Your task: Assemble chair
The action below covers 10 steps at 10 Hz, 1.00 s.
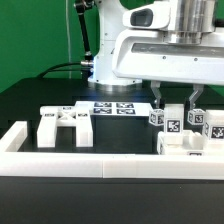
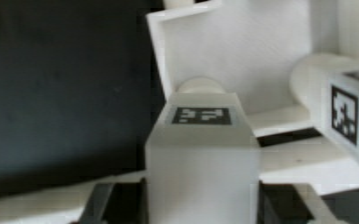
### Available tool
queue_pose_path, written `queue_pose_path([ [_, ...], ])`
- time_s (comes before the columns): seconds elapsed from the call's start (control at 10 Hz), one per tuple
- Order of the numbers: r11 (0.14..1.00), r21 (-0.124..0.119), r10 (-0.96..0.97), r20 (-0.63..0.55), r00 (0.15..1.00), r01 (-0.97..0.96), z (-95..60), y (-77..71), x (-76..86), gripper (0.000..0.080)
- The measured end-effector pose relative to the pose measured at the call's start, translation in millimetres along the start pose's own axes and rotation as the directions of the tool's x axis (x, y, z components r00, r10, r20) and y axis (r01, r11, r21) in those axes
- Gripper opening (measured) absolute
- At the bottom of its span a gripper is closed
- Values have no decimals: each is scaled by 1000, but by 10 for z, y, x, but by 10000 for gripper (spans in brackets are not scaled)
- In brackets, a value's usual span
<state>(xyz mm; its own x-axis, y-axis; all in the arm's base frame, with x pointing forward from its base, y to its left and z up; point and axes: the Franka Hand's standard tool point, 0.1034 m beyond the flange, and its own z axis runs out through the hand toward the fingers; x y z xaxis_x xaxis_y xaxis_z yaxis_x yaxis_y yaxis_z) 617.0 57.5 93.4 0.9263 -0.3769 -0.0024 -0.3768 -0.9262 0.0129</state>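
Showing a black table [image 1: 30, 100] with a white rail [image 1: 80, 160] along its near edge, a white chair frame part [image 1: 62, 125] left, the marker board [image 1: 110, 107] centre-far, the gripper [image 1: 175, 105] right, fingers [image 1: 158, 97] flanking a tagged white leg [image 2: 202, 150] among clustered chair parts [image 1: 205, 125], contact with the leg not discernible.

This is a robotics lab: black table [image 1: 30, 105], white border rail [image 1: 60, 160] at six o'clock, green backdrop [image 1: 30, 35] at ten, the marker board [image 1: 112, 107] and arm base [image 1: 103, 68] near twelve.
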Motion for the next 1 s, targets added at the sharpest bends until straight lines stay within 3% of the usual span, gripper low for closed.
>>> queue_pose_path([
  [0.5, 873, 7, 488, 10, 873, -488, 16, 2, 0, 285],
  [0.9, 741, 9, 672, 16, 741, -672, 18, -6, 7, 285],
  [1.0, 722, 9, 692, 19, 722, -692, 21, -13, 2, 342],
])
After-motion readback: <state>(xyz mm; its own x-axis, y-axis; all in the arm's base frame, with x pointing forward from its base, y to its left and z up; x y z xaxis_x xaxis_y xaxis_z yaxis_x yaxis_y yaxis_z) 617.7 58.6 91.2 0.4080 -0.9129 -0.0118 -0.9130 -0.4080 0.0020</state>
